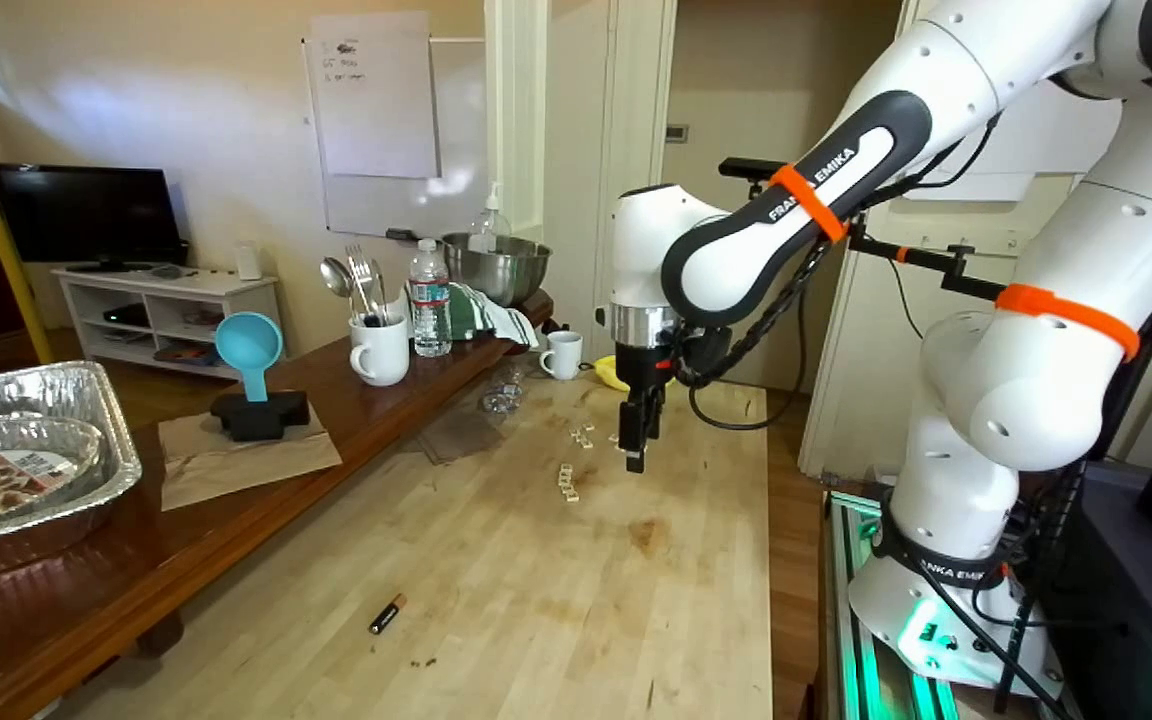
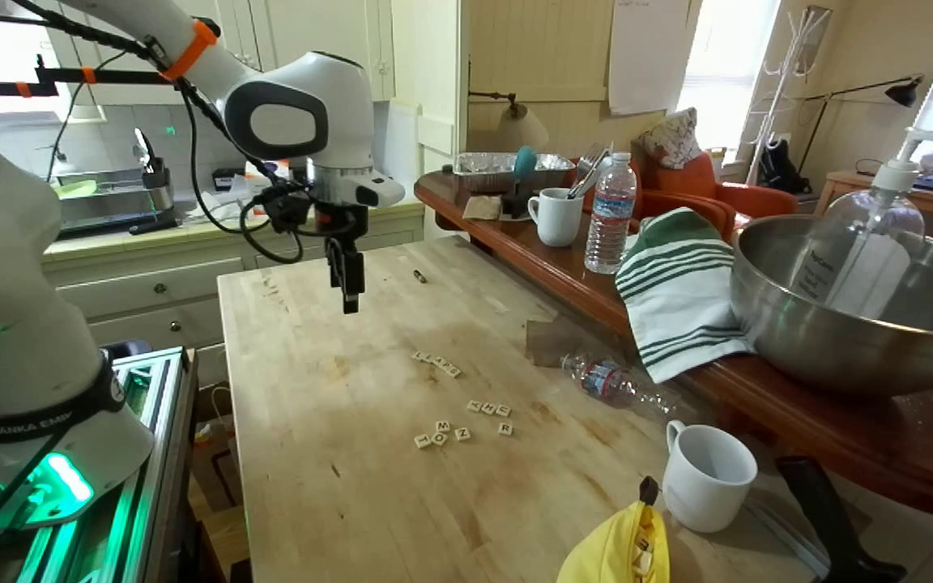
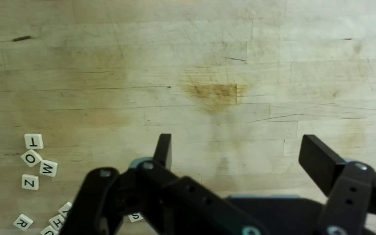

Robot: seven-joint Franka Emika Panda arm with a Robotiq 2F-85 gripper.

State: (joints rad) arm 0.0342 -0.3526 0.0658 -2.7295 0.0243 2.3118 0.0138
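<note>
Home kitchen, pale cabinets [image 2: 321, 28], drawers [image 2: 130, 283], tiled wall [image 2: 110, 138], orange armchair [image 2: 685, 182] (patterned cushion [image 2: 669, 139] on it), television [image 1: 86, 210].

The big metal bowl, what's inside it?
Both exterior views show a clear pump bottle inside the metal bowl. The bowl's near wall hides the bottle's base and the bottom of the bowl, so anything else down there would be covered.

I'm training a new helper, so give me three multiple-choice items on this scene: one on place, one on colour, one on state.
1. The R tile lies: A) in a mug B) on the table C) in the bowl
2. The pouch is: A) yellow B) blue C) red
3. The gripper is: A) shut B) holding a tile C) open, empty

1 B: the wrist view shows it flat there.
2 A: an exterior view shows its yellow side.
3 C: its fingers stand apart, nothing between them.
</note>
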